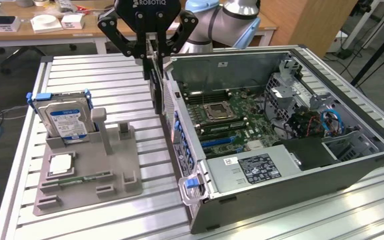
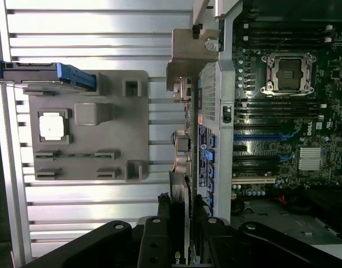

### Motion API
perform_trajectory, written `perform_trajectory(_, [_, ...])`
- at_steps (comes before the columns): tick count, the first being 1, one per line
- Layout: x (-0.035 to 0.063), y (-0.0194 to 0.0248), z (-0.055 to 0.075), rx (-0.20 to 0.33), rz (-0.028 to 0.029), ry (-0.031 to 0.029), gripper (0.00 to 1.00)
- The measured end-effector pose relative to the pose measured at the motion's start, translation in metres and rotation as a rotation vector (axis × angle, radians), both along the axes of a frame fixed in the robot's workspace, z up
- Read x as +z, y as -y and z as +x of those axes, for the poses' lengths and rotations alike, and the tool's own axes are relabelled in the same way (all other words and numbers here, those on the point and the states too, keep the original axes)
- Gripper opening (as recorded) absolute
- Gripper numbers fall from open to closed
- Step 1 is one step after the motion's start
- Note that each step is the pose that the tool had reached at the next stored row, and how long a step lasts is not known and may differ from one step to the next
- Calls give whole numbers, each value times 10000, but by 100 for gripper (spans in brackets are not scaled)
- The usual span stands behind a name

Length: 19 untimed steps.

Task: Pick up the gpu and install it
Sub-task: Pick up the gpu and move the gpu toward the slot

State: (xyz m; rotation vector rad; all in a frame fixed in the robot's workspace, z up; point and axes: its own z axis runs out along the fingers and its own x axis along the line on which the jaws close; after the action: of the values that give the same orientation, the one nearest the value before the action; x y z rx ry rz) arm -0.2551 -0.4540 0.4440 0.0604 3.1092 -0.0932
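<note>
The gripper (image 1: 153,59), with "ROBOTIQ" printed in white on its black body at the top centre of the exterior view, is pinching the gpu (image 1: 156,92) by its upper edge. The card is hanging upright and edge-on like a dark blade. It is hovering over the slatted metal table (image 1: 98,70), just beside the outer wall of the open computer case (image 1: 225,62), on that wall's side towards the exterior view's left.

In the wrist view the gripper (image 2: 182,237) is clamping the gpu (image 2: 181,192) between its black fingers (image 2: 160,234), and the card's grey metal end bracket is showing at its far end, next to the case's edge.

Inside the case the motherboard (image 1: 235,107) is lying exposed. A black label (image 1: 259,165) with white print is sitting on the box below it, but the writing is too small to read.

At the exterior view's left, a grey holder (image 1: 122,170) is carrying a silver hard drive (image 1: 65,120) standing on edge. Its blue label is not legible.
</note>
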Motion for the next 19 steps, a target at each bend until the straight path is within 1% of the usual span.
perform_trajectory(3, [-1,0,9,2,1,2,26])
perform_trajectory(7, [0,0,57,0,0,0,26])
perform_trajectory(19, [0,0,263,1,0,1,26])
